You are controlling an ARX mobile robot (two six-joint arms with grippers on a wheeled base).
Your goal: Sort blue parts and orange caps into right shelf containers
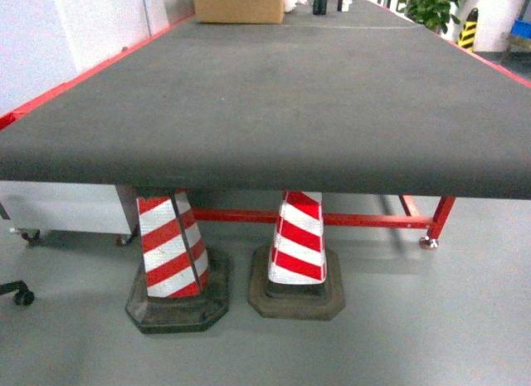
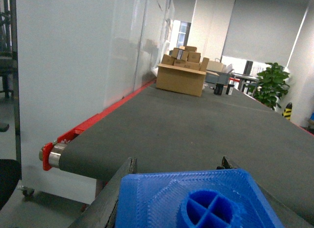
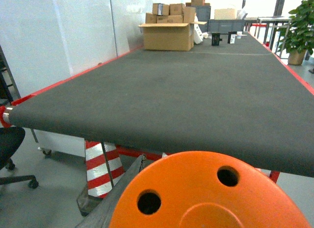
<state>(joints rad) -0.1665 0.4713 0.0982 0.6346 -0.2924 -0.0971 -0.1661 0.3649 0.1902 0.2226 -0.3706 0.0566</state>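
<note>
In the left wrist view a bright-blue part [image 2: 191,201] with a round cross-ribbed socket fills the bottom, with my left gripper [image 2: 178,164] shut on it, a dark finger [image 2: 117,189] pressed to its left side. The right wrist view shows a round orange cap [image 3: 196,189] with two holes, and my right gripper [image 3: 206,162] is shut on it. Only the left finger [image 3: 125,181] of that gripper shows. Both grippers are held before the near end of the grey conveyor belt [image 1: 274,95]. Neither gripper appears in the head view. The right shelf containers are mostly out of view.
Two red-and-white striped cones [image 1: 170,245] [image 1: 299,241] stand on the floor under the belt's near end. An open cardboard box [image 1: 239,4] sits at the belt's far end, near small dark items [image 1: 320,1]. A white wall runs along the left. A plant [image 1: 431,4] stands far right.
</note>
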